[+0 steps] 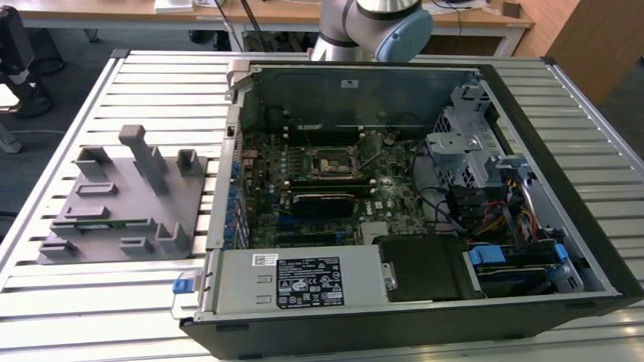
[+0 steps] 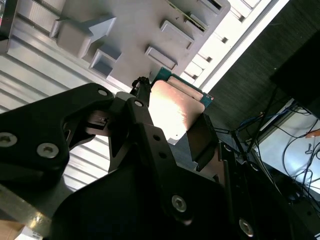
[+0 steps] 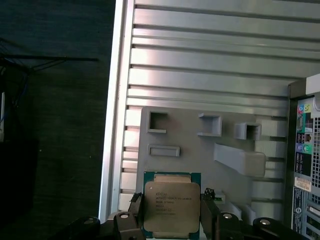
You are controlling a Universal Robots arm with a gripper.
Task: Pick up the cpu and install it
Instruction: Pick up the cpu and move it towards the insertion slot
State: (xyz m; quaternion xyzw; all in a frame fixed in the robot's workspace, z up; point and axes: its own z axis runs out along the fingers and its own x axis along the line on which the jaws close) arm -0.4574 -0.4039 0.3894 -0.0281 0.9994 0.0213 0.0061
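Gripper [image 3: 172, 214] clenched on the cpu [image 3: 171, 200] by its edges, above the grey holder tray [image 3: 186, 131]; I would hold it level, squeeze steady.

One cpu [image 2: 172, 102] corner behind gripper [image 2: 173, 116]

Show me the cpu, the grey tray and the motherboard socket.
cpu [image 3: 172, 207], first wrist view, middle of its metal top.
grey tray [image 1: 126, 202], exterior view, bare flat base.
motherboard socket [image 1: 332, 164], exterior view, centre of its opening.
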